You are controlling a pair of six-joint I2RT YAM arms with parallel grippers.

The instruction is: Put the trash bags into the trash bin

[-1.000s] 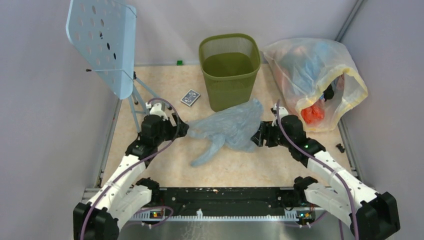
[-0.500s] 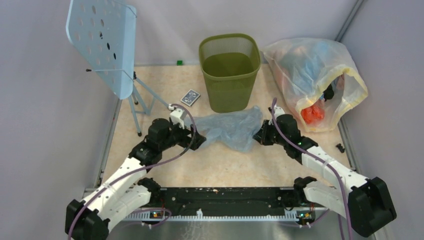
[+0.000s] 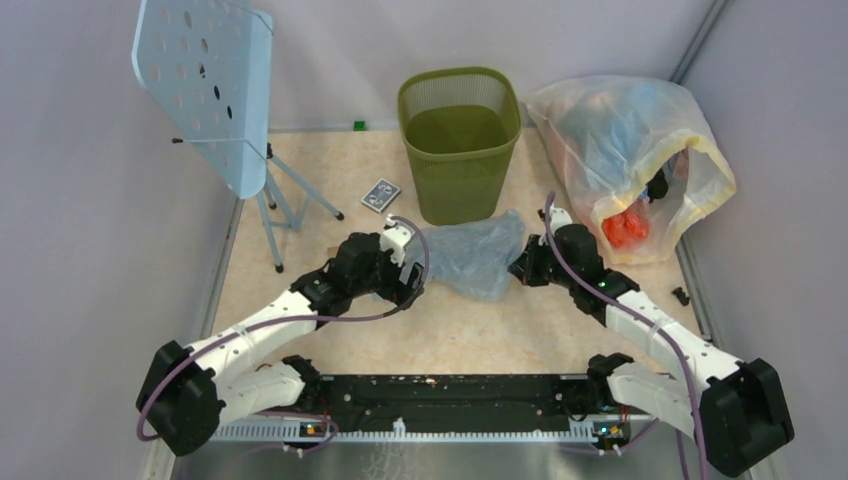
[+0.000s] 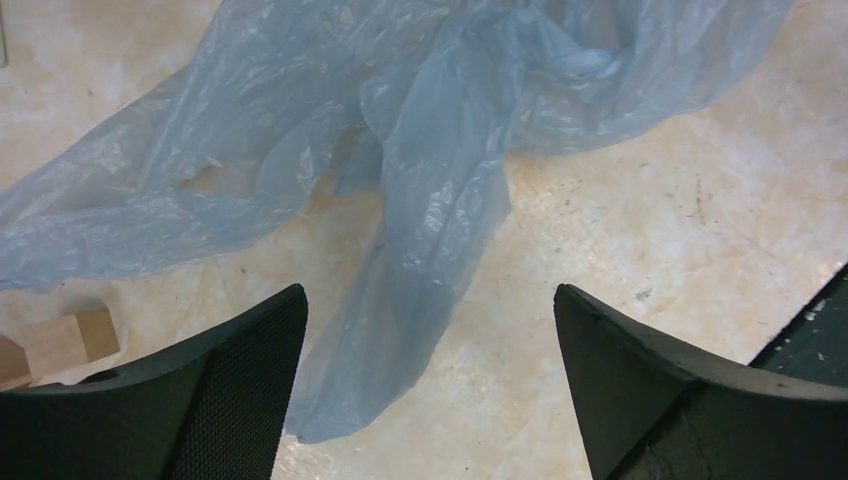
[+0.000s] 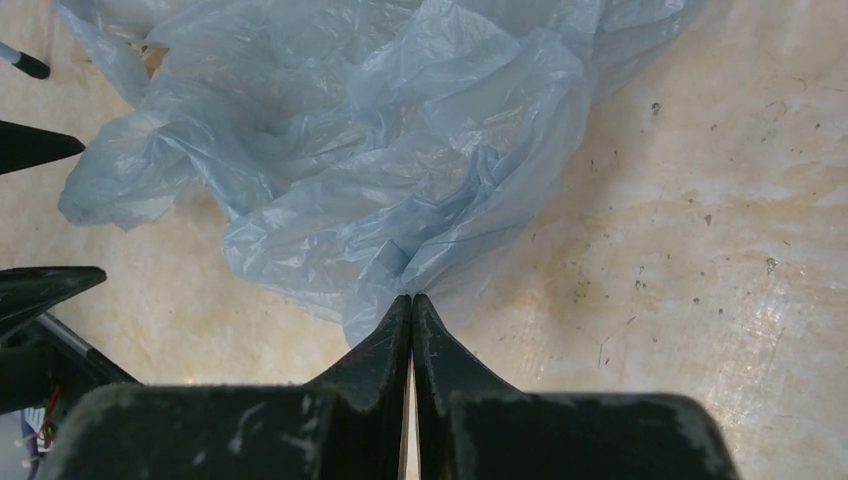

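Observation:
The trash bag, pale blue and crinkled, lies flat on the floor just in front of the olive-green trash bin, which stands upright. My left gripper is at the bag's left end. In the left wrist view it is open wide over a trailing strip of the bag, touching nothing. My right gripper is at the bag's right edge. In the right wrist view its jaws are shut, pinching a fold of the bag.
A big clear-yellowish sack of coloured items leans at the right of the bin. A pale blue perforated stand on a tripod is at the back left. A small dark card box lies left of the bin. A wooden block sits near my left fingers.
My right gripper has shut on the bag's right edge. The left arm has swung right toward the bag's left end, staying open. The bag's long tail has bunched in.

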